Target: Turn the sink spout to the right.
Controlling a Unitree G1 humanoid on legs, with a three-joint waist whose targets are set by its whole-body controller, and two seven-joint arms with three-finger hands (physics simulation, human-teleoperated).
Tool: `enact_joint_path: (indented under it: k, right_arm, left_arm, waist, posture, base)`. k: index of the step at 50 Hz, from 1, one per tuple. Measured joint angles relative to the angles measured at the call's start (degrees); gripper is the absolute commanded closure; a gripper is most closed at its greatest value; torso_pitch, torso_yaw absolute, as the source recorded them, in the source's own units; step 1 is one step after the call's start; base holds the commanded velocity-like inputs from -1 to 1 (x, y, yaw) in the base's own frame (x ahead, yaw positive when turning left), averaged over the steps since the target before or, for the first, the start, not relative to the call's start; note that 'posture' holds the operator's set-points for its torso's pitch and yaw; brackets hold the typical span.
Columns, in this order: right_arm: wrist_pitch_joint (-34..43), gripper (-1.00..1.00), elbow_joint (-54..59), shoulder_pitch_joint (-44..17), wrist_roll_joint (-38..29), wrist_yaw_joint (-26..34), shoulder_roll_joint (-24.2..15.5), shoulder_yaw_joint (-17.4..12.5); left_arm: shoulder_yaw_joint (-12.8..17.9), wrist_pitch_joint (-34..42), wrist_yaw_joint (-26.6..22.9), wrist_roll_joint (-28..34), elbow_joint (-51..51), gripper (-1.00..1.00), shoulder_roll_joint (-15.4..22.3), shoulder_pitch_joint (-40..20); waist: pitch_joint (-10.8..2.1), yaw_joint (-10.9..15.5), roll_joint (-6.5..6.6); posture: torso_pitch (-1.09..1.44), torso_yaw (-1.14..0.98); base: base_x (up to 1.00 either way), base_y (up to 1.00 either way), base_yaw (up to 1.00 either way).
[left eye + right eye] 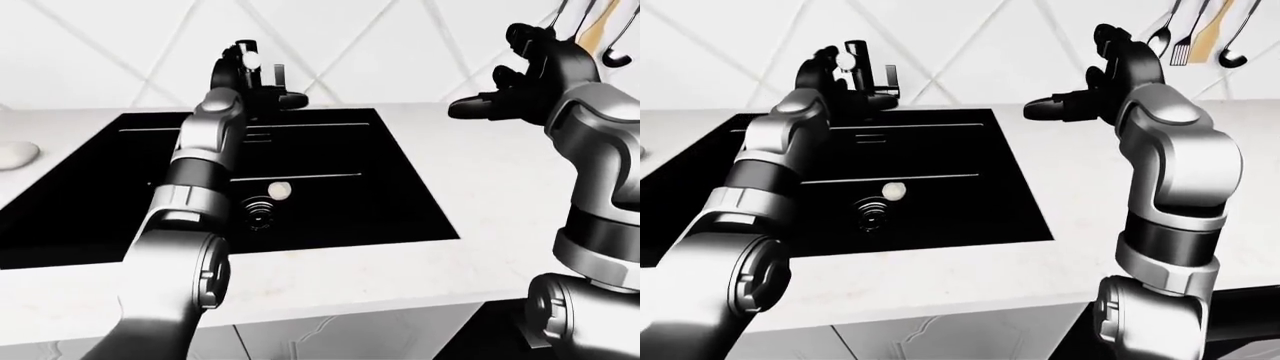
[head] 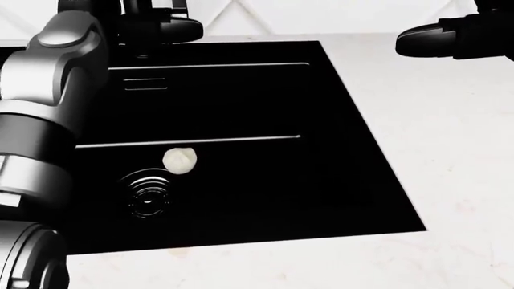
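Note:
The black sink faucet (image 1: 247, 66) stands at the top rim of the black sink (image 1: 350, 187); its spout is mostly hidden behind my left hand, so I cannot tell which way it points. My left hand (image 1: 255, 84) is up against the faucet, with one finger (image 1: 290, 98) reaching past it to the right. The fingers look open about the faucet rather than closed on it. My right hand (image 1: 490, 75) is raised over the counter to the right of the sink, open and empty, with its fingers spread.
A small white round object (image 1: 281, 190) lies in the basin next to the drain (image 1: 260, 214). White counter (image 1: 480, 180) surrounds the sink. Utensils (image 1: 1200, 34) hang on the wall at top right. A pale lump (image 1: 15, 154) sits on the counter at far left.

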Motion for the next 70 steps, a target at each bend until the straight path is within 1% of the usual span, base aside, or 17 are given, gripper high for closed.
enact_joint_path:
  k: [13, 21, 29, 44, 70]
  right_arm:
    - [0.1, -1.00, 0.2, -0.5, 0.2, -0.1, -0.2, 0.3]
    - [-0.2, -1.00, -0.1, 0.4, 0.5, 0.1, -0.5, -0.3]
    - [-0.1, -1.00, -0.4, 0.4, 0.8, -0.2, -0.4, -0.3]
    - [0.4, -1.00, -1.2, 0.7, 1.3, -0.3, -0.7, -0.5]
    - [0.7, -1.00, -1.5, 0.5, 2.2, -0.7, -1.2, -0.7]
  left_arm:
    - [-0.5, 0.8, 0.5, 0.1, -1.4, -1.00, -1.2, 0.2]
    - [-0.6, 1.4, 0.6, 0.0, -2.5, -1.00, -1.7, 0.2]
    - [-1.4, 3.7, 1.2, -0.2, -6.5, -1.00, -3.4, 1.0]
    - [-1.8, 4.0, 1.8, 0.0, -6.4, -1.00, -4.8, 1.2]
    - [-1.4, -0.3, 2.5, 0.9, 3.3, -1.00, -5.1, -2.6]
  waist:
    - [0.06, 0.0, -0.14]
    - [0.07, 0.1, -0.24]
    - [0.20, 0.1, -0.29]
    - [0.22, 0.1, -0.41]
    - [0.11, 0.2, -0.60]
  posture:
    - [-0.19, 0.00]
    - [-0.19, 0.00]
    - [-0.19, 0.00]
    - [-0.19, 0.00]
    - [-0.19, 0.00]
  base:
    - [0.00, 0.00, 0.00]
    - [0.00, 0.00, 0.00]
    - [0.00, 0.00, 0.00]
    - [0.00, 0.00, 0.00]
    - [0.00, 0.00, 0.00]
